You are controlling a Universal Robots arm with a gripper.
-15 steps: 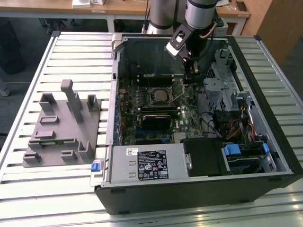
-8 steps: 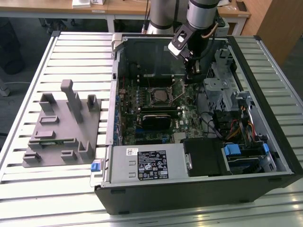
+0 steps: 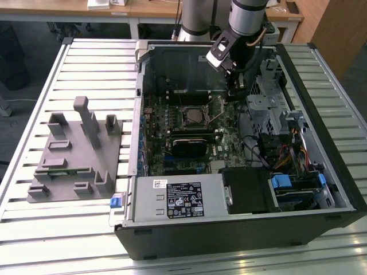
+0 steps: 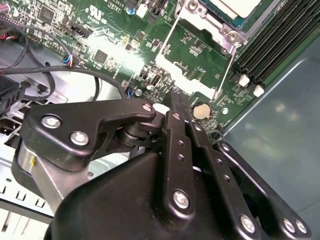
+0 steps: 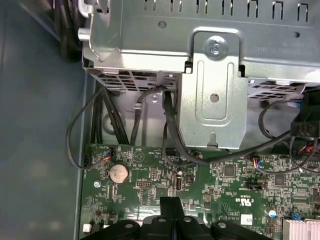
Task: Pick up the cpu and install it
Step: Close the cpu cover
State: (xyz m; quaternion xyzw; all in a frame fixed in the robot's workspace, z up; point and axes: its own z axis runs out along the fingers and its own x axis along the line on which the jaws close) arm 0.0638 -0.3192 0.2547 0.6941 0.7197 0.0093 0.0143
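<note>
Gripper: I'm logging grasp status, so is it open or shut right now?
Shut. In both wrist views the gripper has its fingers meeting with no gap and nothing between them, above the motherboard.

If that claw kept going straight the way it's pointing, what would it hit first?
Probably the green circuit board, near the round battery. The end effector points down at it, though depth is hard to judge.
</note>
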